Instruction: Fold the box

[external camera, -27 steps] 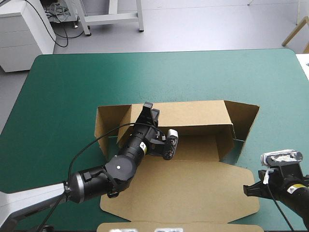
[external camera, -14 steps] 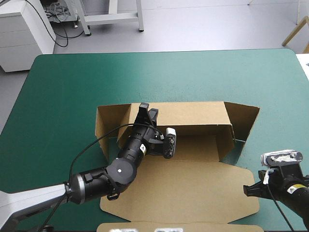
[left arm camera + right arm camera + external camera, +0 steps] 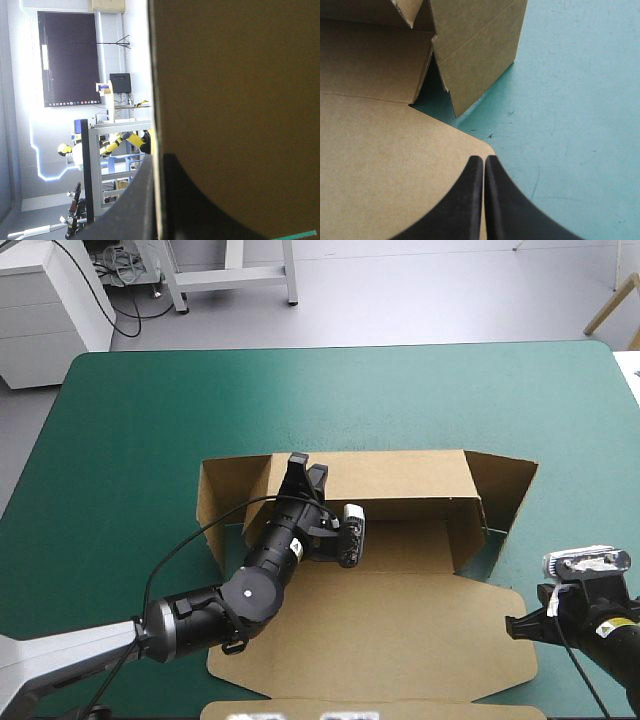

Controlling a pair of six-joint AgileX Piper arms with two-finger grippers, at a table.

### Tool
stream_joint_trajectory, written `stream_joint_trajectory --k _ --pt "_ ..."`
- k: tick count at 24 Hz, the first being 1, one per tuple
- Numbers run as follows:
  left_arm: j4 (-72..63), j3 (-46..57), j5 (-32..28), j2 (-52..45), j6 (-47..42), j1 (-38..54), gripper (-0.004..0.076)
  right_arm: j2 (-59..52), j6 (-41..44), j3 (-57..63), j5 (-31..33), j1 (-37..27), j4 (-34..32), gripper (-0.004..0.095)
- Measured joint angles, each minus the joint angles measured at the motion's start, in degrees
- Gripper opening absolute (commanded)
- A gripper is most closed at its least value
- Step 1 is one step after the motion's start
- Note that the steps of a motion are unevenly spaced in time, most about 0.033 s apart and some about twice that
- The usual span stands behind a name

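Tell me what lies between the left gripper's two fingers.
A raised wall of the box stands edge-on in the left gripper, one finger on each side. The left wrist view shows this; the high view places it at the far wall.

Near flap of the box (image 3: 400,475) runs off the picture; left gripper (image 3: 305,468) probably hides its left inner corner.

The box (image 3: 400,630), a cut sheet of brown board, is seen plain and unprinted (darker in shadow where it lies between the black fin-shaped fingers of the left gripper (image 3: 303,468)). The table's fabric cover (image 3: 150,420) is shown in even teal-green, flecked with small dark marks just ahead of the black right gripper (image 3: 483,159).
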Motion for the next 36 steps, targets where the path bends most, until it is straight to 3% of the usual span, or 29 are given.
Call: stream_joint_trajectory --k 2,12,23,27,36 --pt "0.0 0.0 0.0 0.0 0.0 0.0 -0.0010 0.0 0.2 0.0 -0.1 0.0 0.0 0.0101" --pt "0.0 0.0 0.0 0.0 0.0 0.0 -0.0010 0.0 2.4 0.1 -0.5 0.0 0.0 0.0653" --pt "0.0 0.0 0.0 0.0 0.0 0.0 -0.0010 0.0 4.5 -0.9 -0.5 0.0 3.6 0.0603" --pt "0.0 0.0 0.0 0.0 0.0 0.0 -0.0010 1.3 6.4 -10.2 0.6 0.0 3.3 0.0603" --pt "0.0 0.0 -0.1 0.0 0.0 0.0 -0.0010 19.9 7.5 -29.9 3.6 0.0 1.9 0.0603"
